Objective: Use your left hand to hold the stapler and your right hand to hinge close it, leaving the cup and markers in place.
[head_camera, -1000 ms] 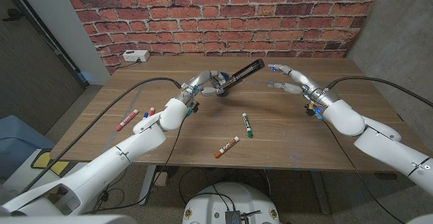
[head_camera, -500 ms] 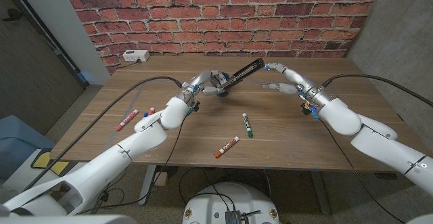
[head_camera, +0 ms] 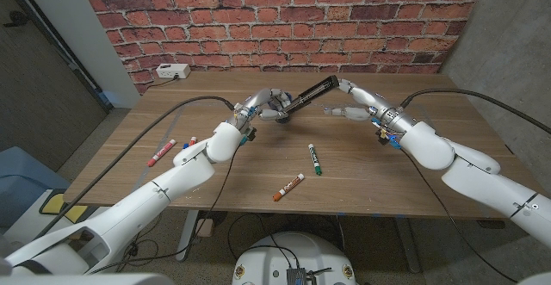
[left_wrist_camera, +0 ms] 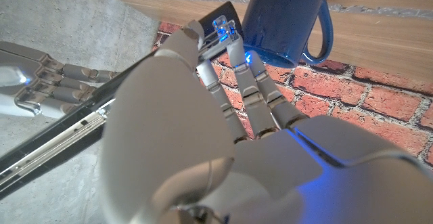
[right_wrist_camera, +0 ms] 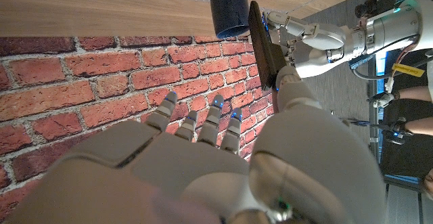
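Note:
The black stapler point(head_camera: 308, 92) stands hinged open, its upper arm slanting up toward the back right. My left hand point(head_camera: 265, 104) grips its lower end near the back middle of the table. The stapler's long arm point(left_wrist_camera: 81, 132) runs past that hand point(left_wrist_camera: 203, 136) in the left wrist view. My right hand point(head_camera: 355, 102) has its fingers spread, with one fingertip at the raised arm's tip; I cannot tell if it touches. A dark blue cup point(left_wrist_camera: 281, 21) stands just behind the stapler, also in the right wrist view as the cup point(right_wrist_camera: 229, 7) beside the stapler point(right_wrist_camera: 264, 45).
Markers lie on the wooden table point(head_camera: 413, 182): a green one point(head_camera: 315, 158) and an orange one point(head_camera: 289, 187) in the front middle, a red one point(head_camera: 161, 151) and a short one point(head_camera: 191, 141) at the left. A white box point(head_camera: 172, 71) sits at the back left corner.
My right hand has moved left toward the stapler's raised arm and now reaches its tip. The left hand and stapler have stayed put.

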